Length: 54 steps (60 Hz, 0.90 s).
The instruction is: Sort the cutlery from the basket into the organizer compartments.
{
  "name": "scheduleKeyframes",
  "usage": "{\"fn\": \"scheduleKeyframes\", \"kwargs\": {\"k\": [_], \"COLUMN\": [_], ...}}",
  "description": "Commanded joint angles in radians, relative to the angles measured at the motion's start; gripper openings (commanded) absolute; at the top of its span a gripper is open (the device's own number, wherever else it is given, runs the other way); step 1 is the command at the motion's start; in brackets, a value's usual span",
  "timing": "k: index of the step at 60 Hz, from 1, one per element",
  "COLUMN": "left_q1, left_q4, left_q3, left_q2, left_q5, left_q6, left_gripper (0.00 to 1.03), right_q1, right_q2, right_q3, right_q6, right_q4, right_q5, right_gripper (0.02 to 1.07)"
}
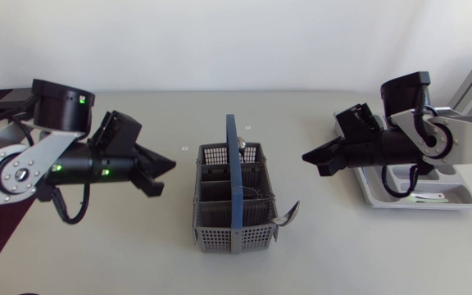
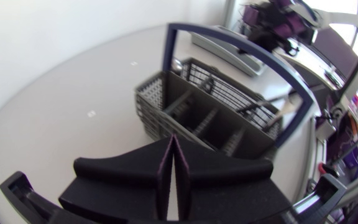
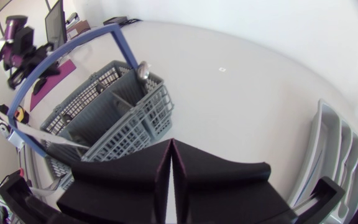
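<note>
Head view: the grey slotted plastic basket with blue hoop handle (image 1: 234,205) sits mid-tabletop, a metal spoon (image 1: 288,215) poking out at its 4 o'clock. My left gripper (image 1: 169,164) flanks it at 9, my right gripper (image 1: 310,156) at 3, likely for easy reach. The grey plastic organizer tray (image 1: 433,205) lies beyond at 3. Left wrist: fingers pressed together, empty. Right wrist: same.

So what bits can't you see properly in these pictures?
- Head view: my right arm covers much of the organizer, so what lies in its compartments is unclear.
- Head view: the basket has walls and a blue handle that hide how many pieces are inside.
- Right wrist view: the organizer is cut off by the edge, and the right tool hides the table beneath it.
</note>
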Motion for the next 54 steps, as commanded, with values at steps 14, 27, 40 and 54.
{"fn": "scheduleKeyframes", "kwargs": {"k": [14,27,40,54], "left_q1": [-0.207,-0.314,-0.383,-0.311], "left_q4": [-0.199,-0.293,-0.107,0.069], "left_q3": [-0.130,-0.162,-0.205,-0.194], "left_q2": [-0.139,-0.189,-0.027,0.120], "left_q5": [0.103,0.161,0.084,0.015], "left_q6": [0.082,0.121,0.086,0.063], "left_gripper": [0.03,0.03,0.03,0.03], "right_q1": [-0.033,-0.031,-0.007,0.036], "right_q2": [0.338,0.442,0.485,0.522], "right_q3": [0.303,0.403,0.435,0.498], "right_q6": [0.079,0.090,0.090,0.097], "right_q4": [0.028,0.002,-0.001,-0.046], "right_q5": [-0.041,-0.076,-0.099,-0.130], "right_gripper": [0.08,0.08,0.08,0.08]}}
